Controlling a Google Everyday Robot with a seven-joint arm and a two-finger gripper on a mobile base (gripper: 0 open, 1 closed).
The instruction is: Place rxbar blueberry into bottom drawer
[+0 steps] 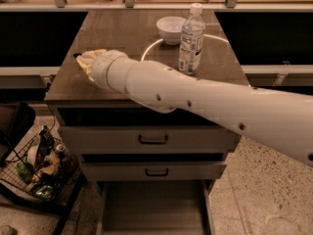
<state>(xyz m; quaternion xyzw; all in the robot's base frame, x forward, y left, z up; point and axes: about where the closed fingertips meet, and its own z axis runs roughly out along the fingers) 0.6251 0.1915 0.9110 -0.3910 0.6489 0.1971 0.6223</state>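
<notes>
Camera view puts the gripper (87,61) at the countertop's (122,33) left edge, its hold unreadable, rxbar blueberry hidden; open bottom drawer (151,207) lies toward five o'clock.

Three drawers (152,172); one bottle (191,40), bowl (170,29); gripper (88,60) over countertop (117,33).

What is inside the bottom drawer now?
The open bottom drawer shows only bare floor; its rear is hidden beneath the drawer above. The gripper is over the countertop, left side.
</notes>
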